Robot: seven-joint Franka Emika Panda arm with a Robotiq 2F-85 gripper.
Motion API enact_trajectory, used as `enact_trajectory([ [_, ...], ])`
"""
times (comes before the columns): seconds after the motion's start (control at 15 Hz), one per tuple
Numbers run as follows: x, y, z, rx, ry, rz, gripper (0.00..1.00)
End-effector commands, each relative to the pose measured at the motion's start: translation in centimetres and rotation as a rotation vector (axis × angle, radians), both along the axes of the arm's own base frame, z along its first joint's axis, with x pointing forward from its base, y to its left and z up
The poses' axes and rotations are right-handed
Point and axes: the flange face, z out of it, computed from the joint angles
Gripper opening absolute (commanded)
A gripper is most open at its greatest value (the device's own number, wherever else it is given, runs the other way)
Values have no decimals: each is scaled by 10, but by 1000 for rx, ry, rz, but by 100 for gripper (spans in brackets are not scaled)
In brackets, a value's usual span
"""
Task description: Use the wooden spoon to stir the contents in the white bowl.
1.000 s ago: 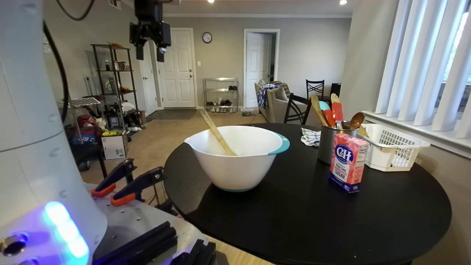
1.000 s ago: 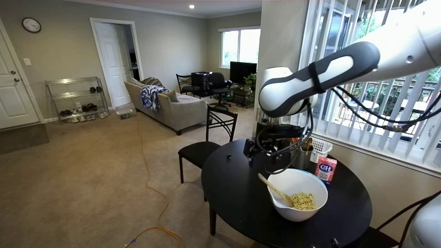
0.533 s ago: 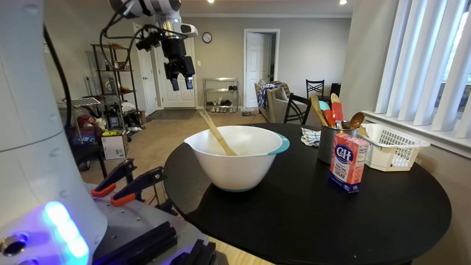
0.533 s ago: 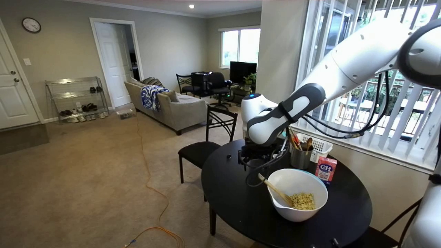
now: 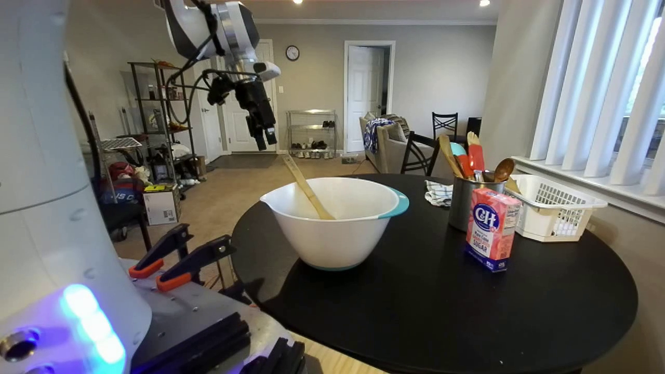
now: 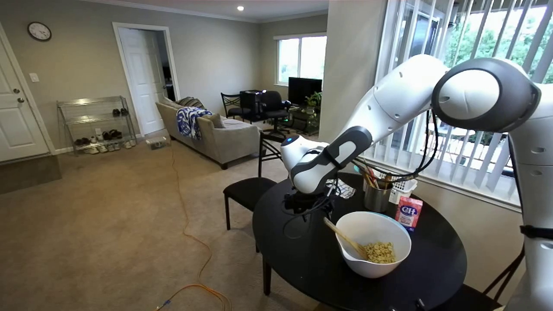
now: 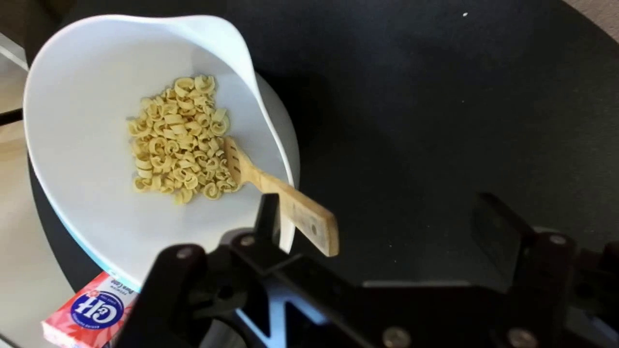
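1 claw (image 7: 379, 208) in the air, 2 fingers (image 7: 267, 217) spread wide, holding nothing. 1 spoon (image 7: 295, 203), wooden, apart from claw; wrist view, handle end near the 9 o'clock finger. 1 bowl (image 7: 87, 145), white, between 9 and 10 o'clock from claw; spoon crosses its rim at 4 o'clock, slotted head inside. 1 heap of pasta (image 7: 179, 145) in bowl, touching spoon head; pieces too many to count. 1 carton (image 7: 96, 309), sugar, 8 o'clock from claw. In an exterior view, clocked from bowl: 1 cloth (image 5: 439, 193) between 2 and 3; 1 metal pot (image 5: 458, 210) just before 3, at least 5 utensils (image 5: 475, 156) standing in it; 1 basket (image 5: 535, 223), 3; 2 clamps (image 5: 205, 255) between 8 and 9. 1 black table (image 5: 415, 311) under bowl, carton, pot.
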Motion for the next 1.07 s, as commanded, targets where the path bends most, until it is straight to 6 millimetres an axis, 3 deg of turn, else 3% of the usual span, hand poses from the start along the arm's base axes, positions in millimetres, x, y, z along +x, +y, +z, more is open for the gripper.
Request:
enact_trajectory([
  [0.0, 7, 11, -13, -83, 25, -31, 100],
  [0.27, 11, 15, -23, -168, 48, 13, 100],
  [0.73, 16, -21, -50, -299, 105, 36, 100],
  [1.0, 21, -19, -59, -325, 113, 51, 100],
])
